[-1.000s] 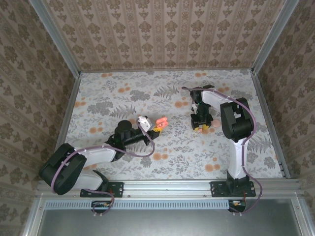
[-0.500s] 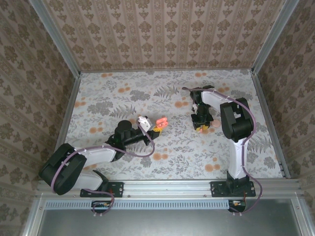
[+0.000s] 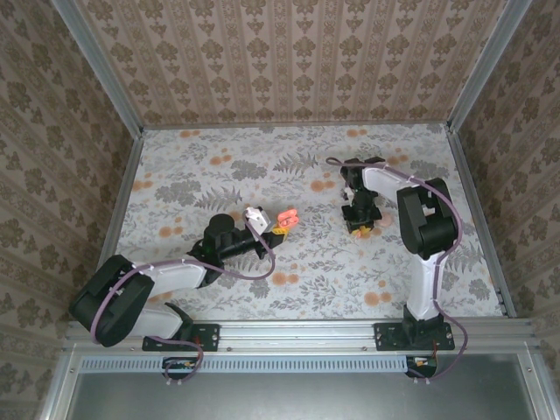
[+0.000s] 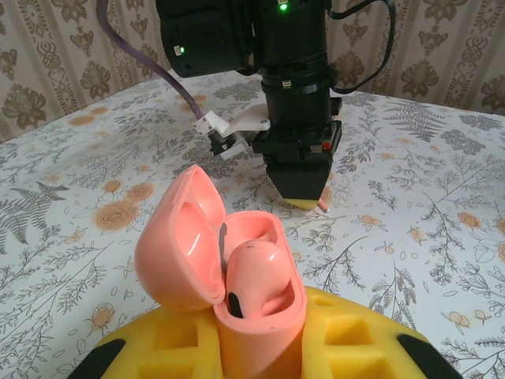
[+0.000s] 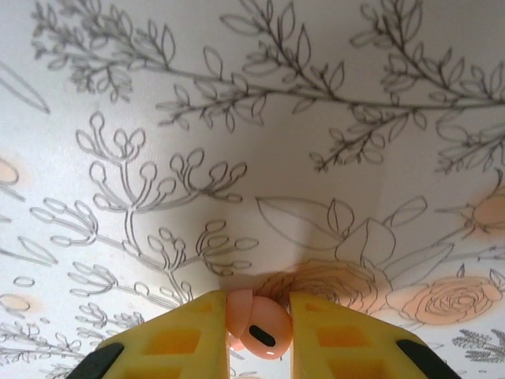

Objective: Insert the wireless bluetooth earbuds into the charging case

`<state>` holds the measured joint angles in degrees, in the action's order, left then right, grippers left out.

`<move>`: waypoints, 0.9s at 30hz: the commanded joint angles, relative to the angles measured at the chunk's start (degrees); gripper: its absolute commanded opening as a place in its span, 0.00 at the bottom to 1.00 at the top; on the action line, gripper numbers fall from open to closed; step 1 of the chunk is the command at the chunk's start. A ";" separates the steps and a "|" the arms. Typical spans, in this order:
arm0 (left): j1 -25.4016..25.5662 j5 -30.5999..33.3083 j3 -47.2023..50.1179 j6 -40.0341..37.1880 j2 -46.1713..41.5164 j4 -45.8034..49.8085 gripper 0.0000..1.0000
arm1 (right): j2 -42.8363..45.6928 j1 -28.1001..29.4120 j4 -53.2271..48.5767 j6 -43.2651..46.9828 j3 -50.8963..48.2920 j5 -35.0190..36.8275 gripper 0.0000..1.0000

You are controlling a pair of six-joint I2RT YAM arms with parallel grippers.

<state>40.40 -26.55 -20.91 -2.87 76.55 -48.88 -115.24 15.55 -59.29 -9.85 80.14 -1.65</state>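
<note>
My left gripper point(image 4: 256, 351) is shut on the charging case point(image 4: 260, 335), a salmon-pink pebble held upright between the yellow pads. Its lid point(image 4: 177, 237) is hinged open to the left, and one earbud point(image 4: 256, 272) sits inside. From above, the case point(image 3: 286, 218) is at mid-table, at the tip of the left gripper point(image 3: 278, 229). The right gripper point(image 3: 361, 226) points straight down at the cloth to the right. In the right wrist view, its yellow pads point(image 5: 177, 339) are at both sides of the other earbud point(image 5: 256, 324), which lies on the cloth. The right gripper point(image 5: 259, 335) is closing on it.
A floral cloth point(image 3: 262, 166) with flat orange printed flowers point(image 3: 280, 278) covers the table. Patterned walls and metal rails point(image 3: 122, 201) close in the back and both sides. In the left wrist view, the right gripper point(image 4: 304, 185) stands just beyond the case.
The right gripper's jaws have closed in on the earbud on the cloth, and that arm has shifted slightly right. The left arm and the case have not moved.
</note>
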 commanded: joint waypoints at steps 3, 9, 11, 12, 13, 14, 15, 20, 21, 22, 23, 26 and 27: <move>-0.20 -0.70 -0.54 -0.16 3.67 -3.95 0.12 | 8.51 1.36 5.94 -2.05 -4.05 0.81 0.21; 0.05 -1.40 -1.07 2.88 11.55 -11.71 0.12 | 18.03 5.32 15.28 -2.70 -9.96 0.36 0.20; 0.59 -1.75 -1.88 3.29 13.59 -12.70 0.12 | 21.38 7.02 19.18 -3.06 -12.29 -0.11 0.20; 0.76 -1.91 -2.22 3.47 14.33 -13.09 0.12 | 22.75 7.58 21.24 -3.29 -13.29 -0.37 0.19; 0.88 -1.95 -2.66 3.74 15.05 -13.51 0.12 | 24.33 8.53 23.40 -3.34 -14.49 -0.58 0.19; 1.03 -2.19 -3.01 4.03 15.66 -13.81 0.12 | 25.85 9.31 25.37 -3.58 -15.53 -0.51 0.19; 1.00 -2.40 -3.38 4.17 16.06 -14.00 0.12 | 27.03 9.93 27.14 -3.70 -16.46 -0.67 0.19; 1.15 -3.89 -4.56 4.84 16.97 -14.15 0.12 | 32.74 13.18 35.89 -2.38 -21.13 -1.71 0.20; 1.17 -4.12 -4.78 4.92 16.97 -14.13 0.12 | 33.77 13.80 37.40 -2.07 -22.02 -1.61 0.20; 1.10 -4.54 -4.97 5.07 17.01 -14.05 0.12 | 34.68 14.42 38.79 -1.74 -22.72 -1.80 0.20; 1.09 -4.78 -5.10 5.21 17.05 -14.05 0.12 | 35.03 14.91 39.82 -1.42 -23.32 -1.80 0.20; 1.09 -5.36 -5.38 5.67 17.04 -14.13 0.12 | 38.14 16.47 43.02 -0.47 -24.91 -1.33 0.20; 1.13 -5.53 -5.51 5.79 17.07 -14.20 0.12 | 38.78 17.14 44.06 -0.07 -25.41 -0.57 0.19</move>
<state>41.28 -29.95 -24.86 1.48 93.17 -60.71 -79.18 31.55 -21.02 -11.53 55.90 -2.31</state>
